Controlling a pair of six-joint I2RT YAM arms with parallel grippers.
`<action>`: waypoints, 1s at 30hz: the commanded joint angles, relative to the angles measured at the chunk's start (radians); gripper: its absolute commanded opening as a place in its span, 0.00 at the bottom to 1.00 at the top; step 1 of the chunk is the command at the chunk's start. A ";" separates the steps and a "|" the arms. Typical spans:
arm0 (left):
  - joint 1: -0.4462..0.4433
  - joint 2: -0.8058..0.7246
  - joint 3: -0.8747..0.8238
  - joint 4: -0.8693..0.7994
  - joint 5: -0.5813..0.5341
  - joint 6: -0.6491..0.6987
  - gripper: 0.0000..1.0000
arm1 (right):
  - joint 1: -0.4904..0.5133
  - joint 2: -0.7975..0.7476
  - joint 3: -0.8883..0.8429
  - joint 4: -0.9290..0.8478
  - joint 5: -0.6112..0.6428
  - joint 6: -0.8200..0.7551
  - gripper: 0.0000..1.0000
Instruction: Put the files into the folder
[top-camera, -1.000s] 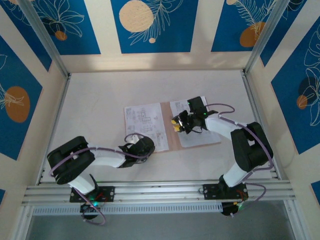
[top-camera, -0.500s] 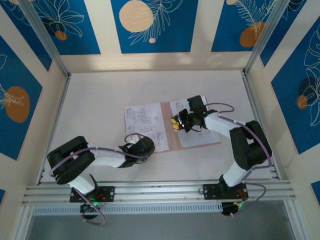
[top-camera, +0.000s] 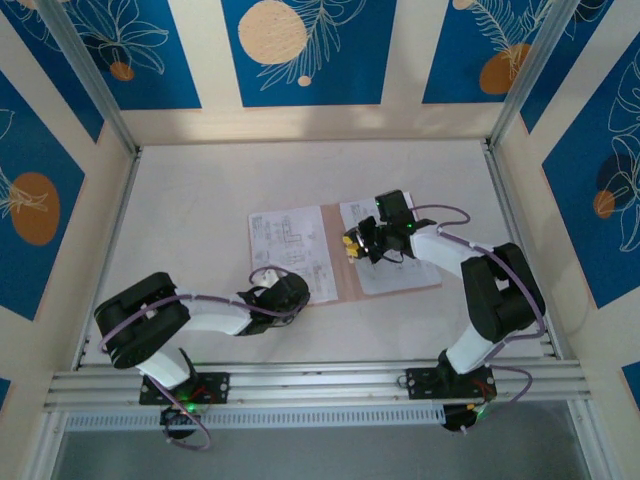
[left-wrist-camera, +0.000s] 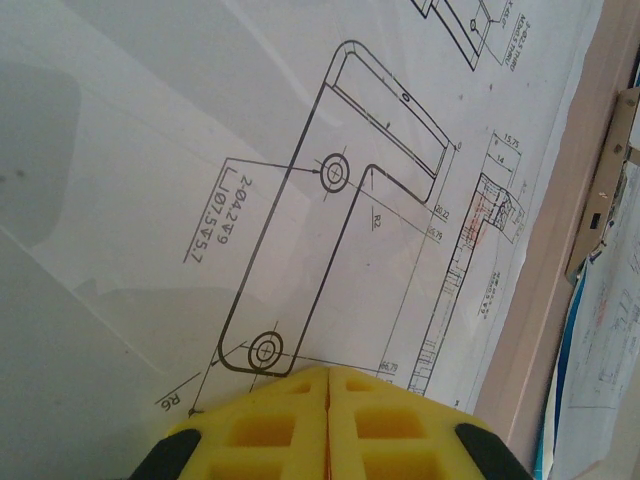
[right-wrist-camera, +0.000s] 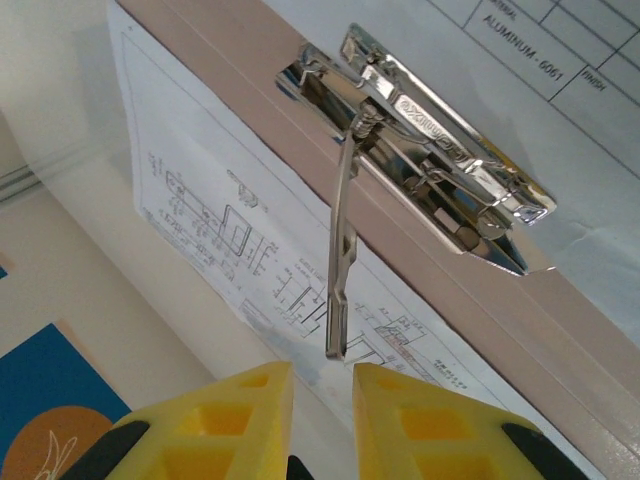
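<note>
The folder lies open and flat near the middle of the table. Its pinkish-brown card shows as a strip between two white printed sheets. One sheet covers the folder's left half and carries black line drawings of a bracket with two holes. The other sheet lies on the right half, partly under the right arm. In the left wrist view a thin blue edge shows beneath that right-hand sheet.

The left gripper sits low over the near edge of the left sheet, toward its right near corner. Its yellow fingers are pressed together with no gap between them. Whether they pinch the paper or only rest on it cannot be told.

The right gripper hangs over the folder's middle strip, between the two sheets. Its yellow fingers stand a little apart, and nothing is seen in the narrow gap. Just ahead of them a shiny metal clip is fixed to the bare card. The clip's thin lever is swung out toward the gripper, and its tip ends close in front of the gap.
</note>
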 joint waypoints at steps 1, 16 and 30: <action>-0.012 0.043 -0.012 -0.065 0.010 0.001 0.07 | 0.005 -0.037 0.012 -0.028 0.021 0.005 0.25; -0.011 0.039 -0.013 -0.066 0.009 0.000 0.06 | 0.002 0.049 0.015 -0.017 0.021 -0.003 0.25; -0.012 0.044 -0.012 -0.064 0.007 0.000 0.06 | 0.005 0.039 0.011 -0.038 0.046 -0.005 0.15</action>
